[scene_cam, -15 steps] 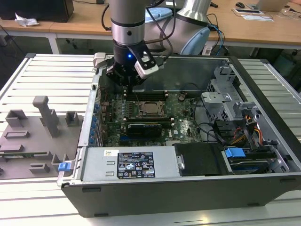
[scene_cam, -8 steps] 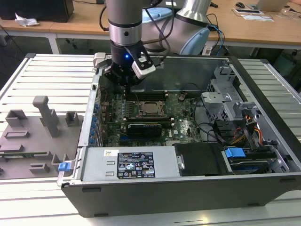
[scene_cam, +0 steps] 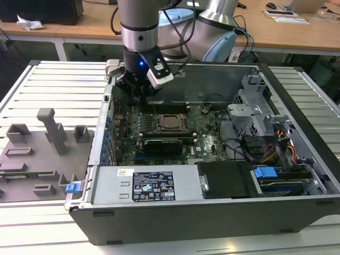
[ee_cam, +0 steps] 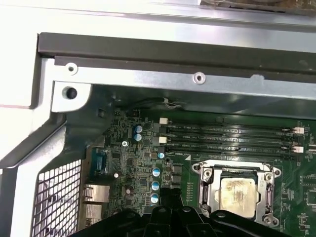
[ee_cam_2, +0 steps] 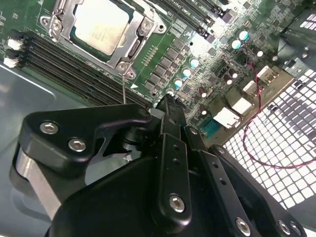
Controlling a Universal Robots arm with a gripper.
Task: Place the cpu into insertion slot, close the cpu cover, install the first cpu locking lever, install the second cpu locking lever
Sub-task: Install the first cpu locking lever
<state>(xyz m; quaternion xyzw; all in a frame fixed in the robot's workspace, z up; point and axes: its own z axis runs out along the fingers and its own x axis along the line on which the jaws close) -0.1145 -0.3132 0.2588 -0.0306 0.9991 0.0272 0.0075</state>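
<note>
Work surface: Pale slatted table (scene_cam: 53,79); wooden desks (scene_cam: 79,29) stood behind it.
Computer case: The open dark computer case (scene_cam: 212,223) lay on its side on the table, interior facing up.
Fixture plate: A grey fixture plate (scene_cam: 37,154) with upright blocks lay just beside the case, on the exterior view's left.
Circuit board: The green circuit board (scene_cam: 210,141) occupied the case floor, toward the exterior view's left.
Cpu: The cpu (ee_cam_2: 101,24) sat seated in the insertion slot (ee_cam: 232,173), near the middle of the board, its silver-grey top facing up.
Cpu cover: The cpu cover (ee_cam: 206,190) lay flat over the slot, and the chip showed through its window.
Lever: In the second wrist view, a thin metal lever rod (ee_cam_2: 123,89) ran from a corner of the slot toward the gripper; contact between the two could not be determined.
Memory slots: Long black memory slots (ee_cam: 227,136) ran alongside the slot on its far side.
Arm: The arm (scene_cam: 139,32) descended into the far corner of the case on the exterior view's left.
Gripper: The gripper (ee_cam_2: 168,101) hung low over the board, near the slot but apart from the cpu; its fingers were clenched together.
</note>
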